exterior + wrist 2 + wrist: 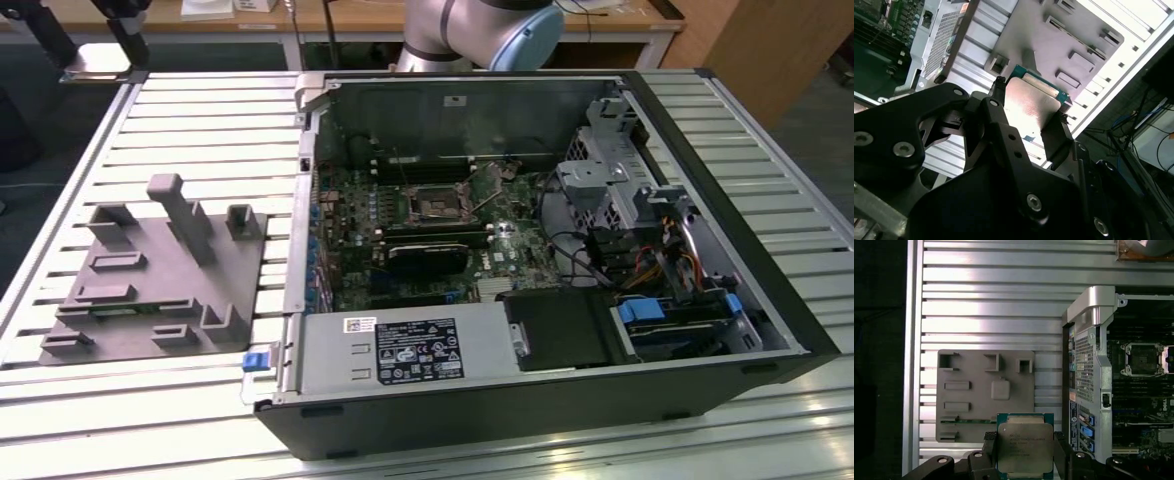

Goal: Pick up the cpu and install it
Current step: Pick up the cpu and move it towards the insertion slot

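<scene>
Over slatted table (979,305) — cpu (1025,446) clamped between jaws.

Overhead light glares off the ribbed worktop (200,100), bleached white in the second wrist view; the chip (1029,107) gleams; the computer case (534,415) is dim inside.

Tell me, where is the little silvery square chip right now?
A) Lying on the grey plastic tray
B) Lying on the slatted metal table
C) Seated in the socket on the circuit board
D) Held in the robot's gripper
D: in the first wrist view the cpu is clamped on two sides in the gripper, off the grey tray, and the socket looks empty.
</scene>
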### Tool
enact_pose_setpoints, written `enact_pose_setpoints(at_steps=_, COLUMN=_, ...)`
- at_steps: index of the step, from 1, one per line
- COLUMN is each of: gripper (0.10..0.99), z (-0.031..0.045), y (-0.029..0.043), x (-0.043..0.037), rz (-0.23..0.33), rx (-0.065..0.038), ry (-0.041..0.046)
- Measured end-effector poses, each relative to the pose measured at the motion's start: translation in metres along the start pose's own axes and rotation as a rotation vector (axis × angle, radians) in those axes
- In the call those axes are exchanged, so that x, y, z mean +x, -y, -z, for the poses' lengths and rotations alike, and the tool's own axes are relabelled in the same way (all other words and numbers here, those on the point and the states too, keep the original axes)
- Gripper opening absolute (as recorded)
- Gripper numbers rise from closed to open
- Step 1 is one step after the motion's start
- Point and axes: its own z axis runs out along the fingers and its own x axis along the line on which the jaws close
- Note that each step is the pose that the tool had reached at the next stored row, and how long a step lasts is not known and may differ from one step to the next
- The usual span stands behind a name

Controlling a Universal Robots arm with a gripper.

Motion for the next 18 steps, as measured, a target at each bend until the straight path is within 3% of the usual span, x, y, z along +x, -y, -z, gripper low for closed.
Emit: enact_pose_setpoints(at_steps=18, gripper=0.537, z=-0.0003, y=-0.0001, x=-0.0066, rz=0.000, rx=0.000, ry=0.0000)
